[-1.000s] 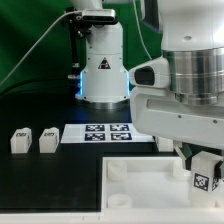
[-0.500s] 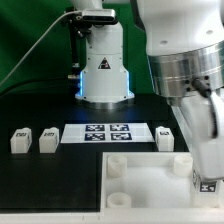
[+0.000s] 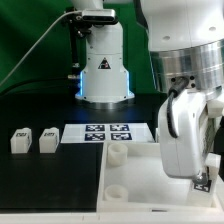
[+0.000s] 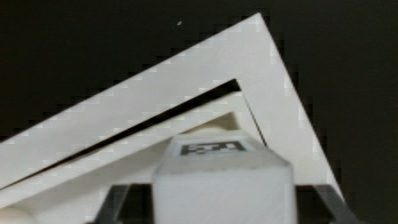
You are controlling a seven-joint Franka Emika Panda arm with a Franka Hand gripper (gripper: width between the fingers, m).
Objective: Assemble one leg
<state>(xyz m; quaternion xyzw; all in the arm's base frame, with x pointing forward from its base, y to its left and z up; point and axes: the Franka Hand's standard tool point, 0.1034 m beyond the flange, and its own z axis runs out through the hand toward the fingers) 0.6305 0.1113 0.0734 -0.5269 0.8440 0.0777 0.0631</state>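
**Arm rotated over panel corner, leg in gripper**

Since the frame half a second back, the wrist has turned; the tagged block that was at the lower right edge now sits slightly further in, low at about 4 o'clock of the exterior view.

I read the gripper [image 3: 203, 178] as closed on the leg [image 3: 203, 183]: in the wrist view the leg [image 4: 219, 172] fills the space between the two dark fingers [image 4: 118, 200], its marker tag facing the camera. The jaws stand only as far apart as the block is wide. Contact of the pads themselves I cannot resolve; the wrist view is blurred.

Beyond the leg in the wrist view lies a pointed corner of the white panel [image 4: 214, 85] with its raised rim, against the black table [image 4: 89, 40]. Whether the leg touches the panel or hangs above it, I cannot tell.

Exterior view: the white panel [image 3: 140, 190] lies at 6 o'clock, with a round socket [image 3: 118, 152] near its far edge. The marker board [image 3: 107, 132] sits at centre, just beyond the panel. Two more small white tagged blocks [image 3: 21, 139] [image 3: 48, 138] stand side by side at 9 o'clock, well apart from the gripper. The white robot arm base with its blue light is at 12 o'clock.
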